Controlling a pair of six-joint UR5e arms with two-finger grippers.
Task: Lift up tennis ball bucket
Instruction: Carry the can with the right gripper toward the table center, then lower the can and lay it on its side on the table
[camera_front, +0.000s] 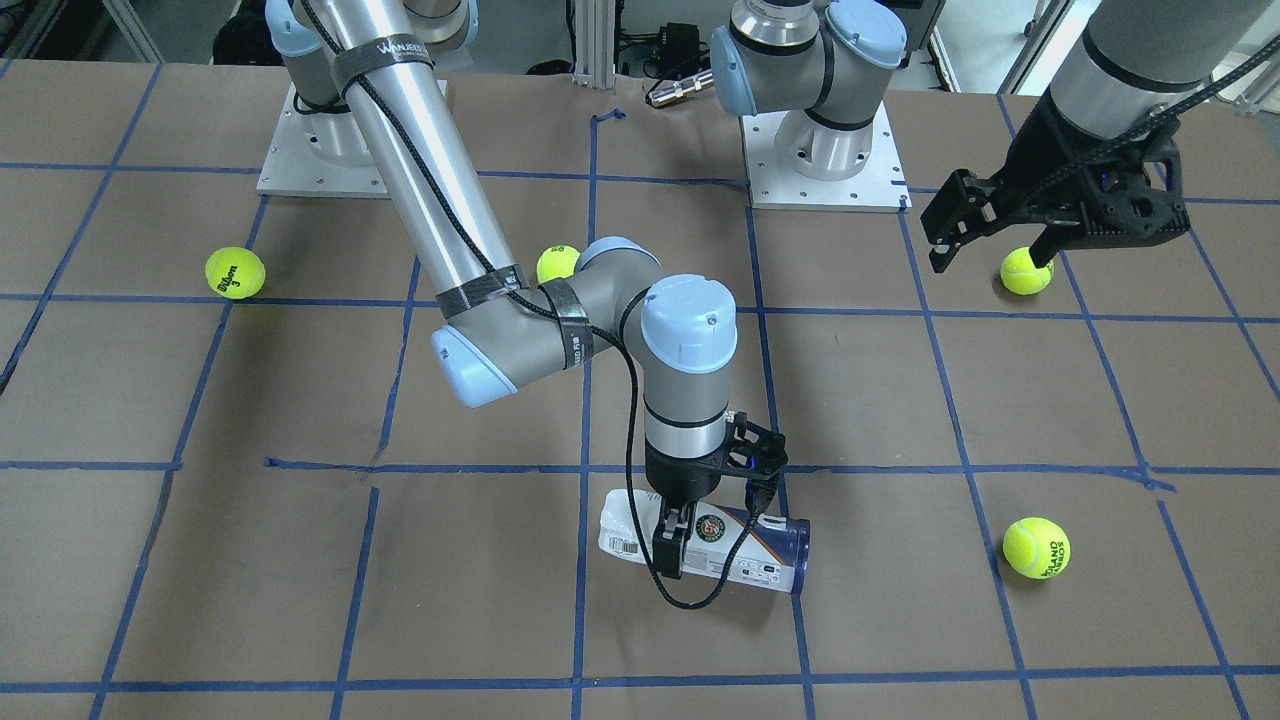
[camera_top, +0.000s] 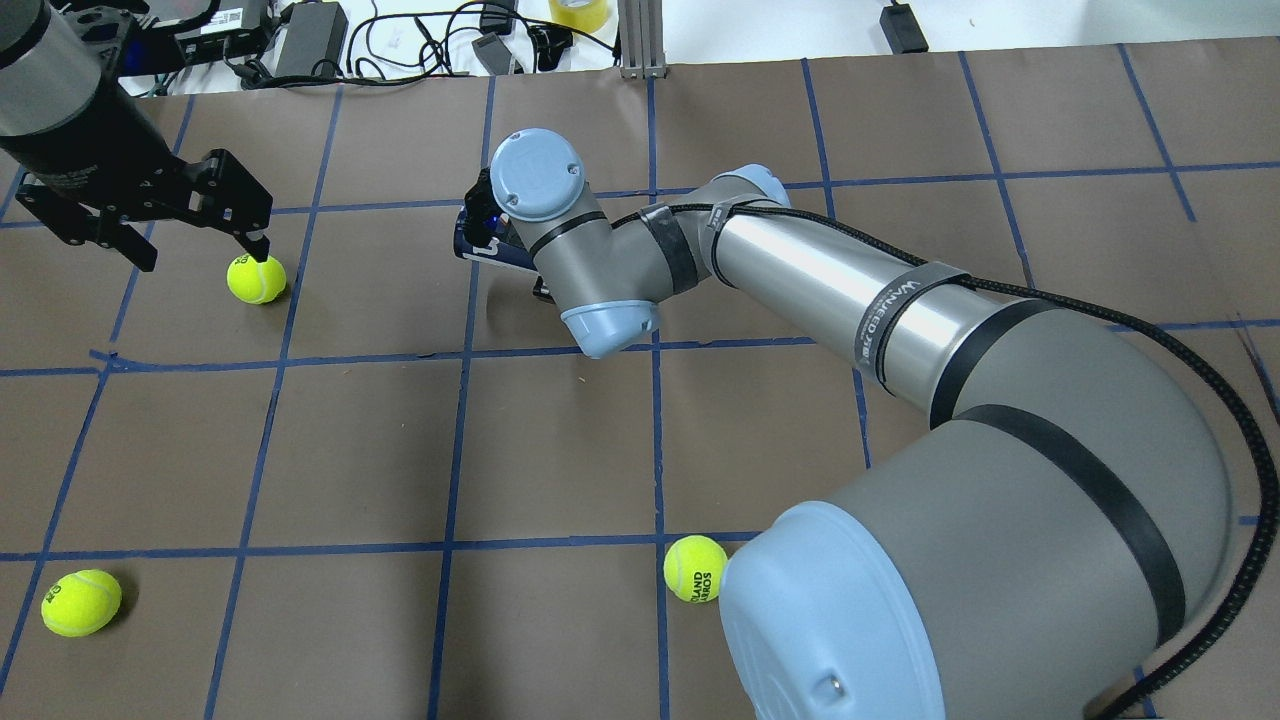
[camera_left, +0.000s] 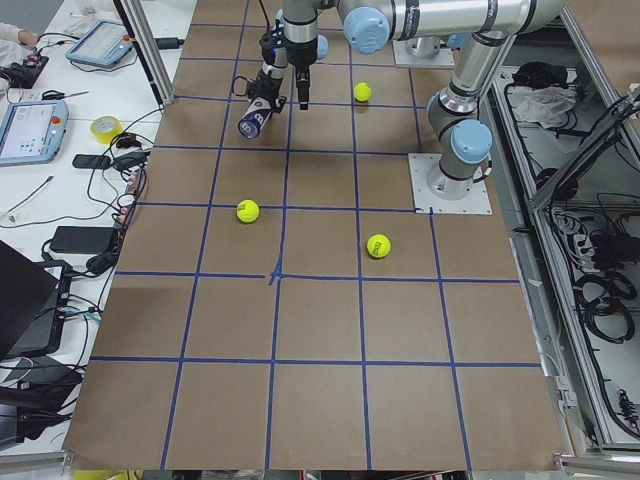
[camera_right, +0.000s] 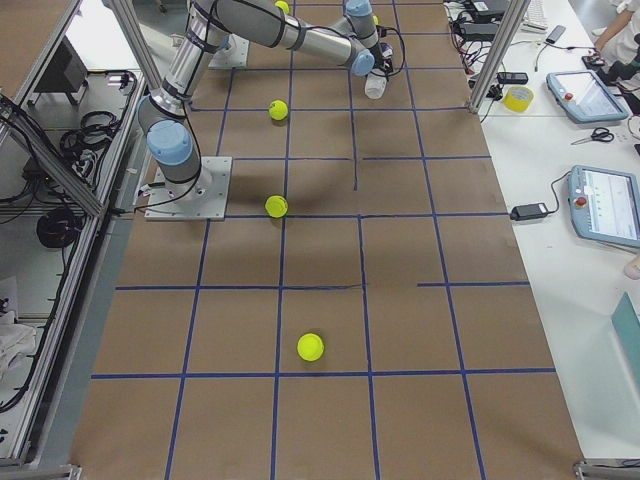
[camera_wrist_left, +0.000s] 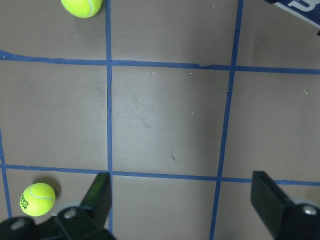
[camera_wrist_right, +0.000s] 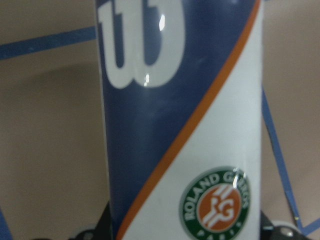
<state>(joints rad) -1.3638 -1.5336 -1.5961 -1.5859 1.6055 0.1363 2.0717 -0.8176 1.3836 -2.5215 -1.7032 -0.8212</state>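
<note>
Right gripper (camera_front: 680, 540) sat over middle of can (camera_front: 775, 550), fingers closed on its sides. Can lay on side, mid tabletop (camera_front: 300, 560). Could not tell if off it yet. Lift likely still to do. Left gripper (camera_front: 990, 252) wide open, empty, well apart.

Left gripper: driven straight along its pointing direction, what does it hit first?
Likely bare table: its wrist view shows brown paper ahead of the open left gripper. The nearest tennis ball lies off to one side.

Bright even light; soft shadows; right wrist view blurred.
</note>
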